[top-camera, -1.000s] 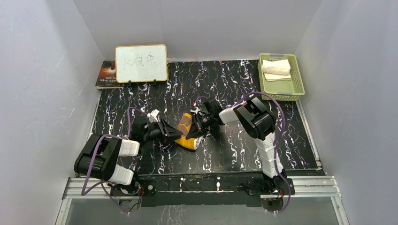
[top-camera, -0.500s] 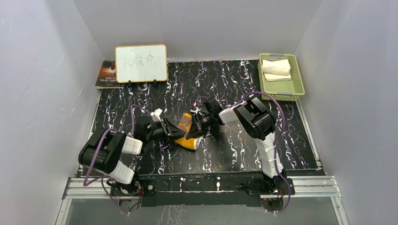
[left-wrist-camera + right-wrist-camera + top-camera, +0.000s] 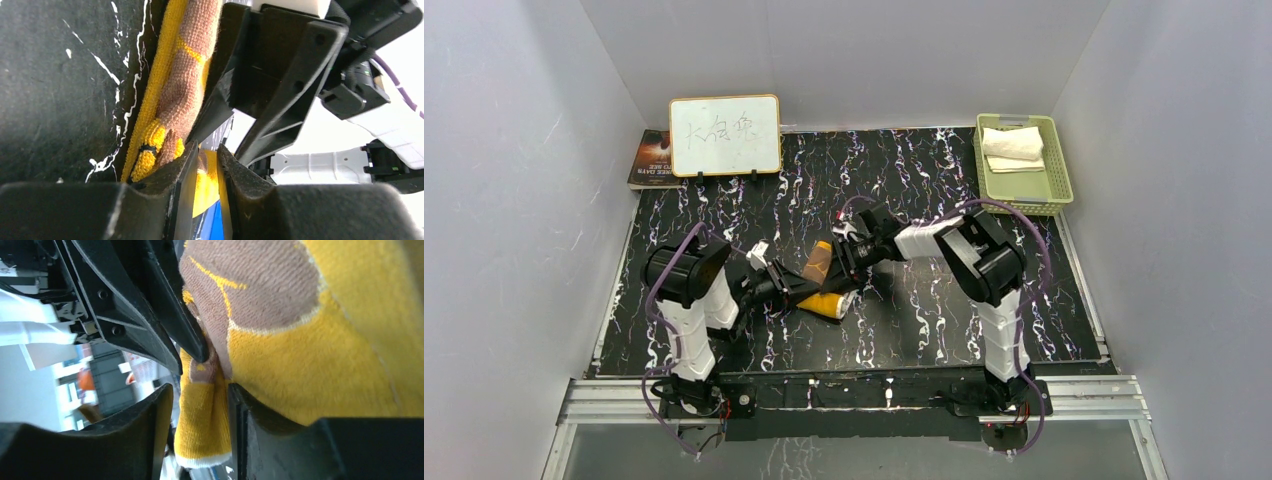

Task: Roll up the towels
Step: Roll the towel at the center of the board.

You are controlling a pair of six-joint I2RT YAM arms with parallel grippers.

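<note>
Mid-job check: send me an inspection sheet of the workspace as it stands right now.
Surface: black marbled table, no spills seen.
Job's things: orange towel bunched mid-table between both hands; cream towel lies in the green basket, far right.
Clutter: whiteboard and book, far left.
Hands: left hand shut on the orange towel; right hand open, a towel fold between its fingers.
Cables: purple cables loop along both arms; no snag seen.
Surroundings: white walls on three sides.

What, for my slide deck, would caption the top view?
Left tool and right tool meet on an orange-yellow towel mid-table; a cream towel lies in the green basket.
</note>
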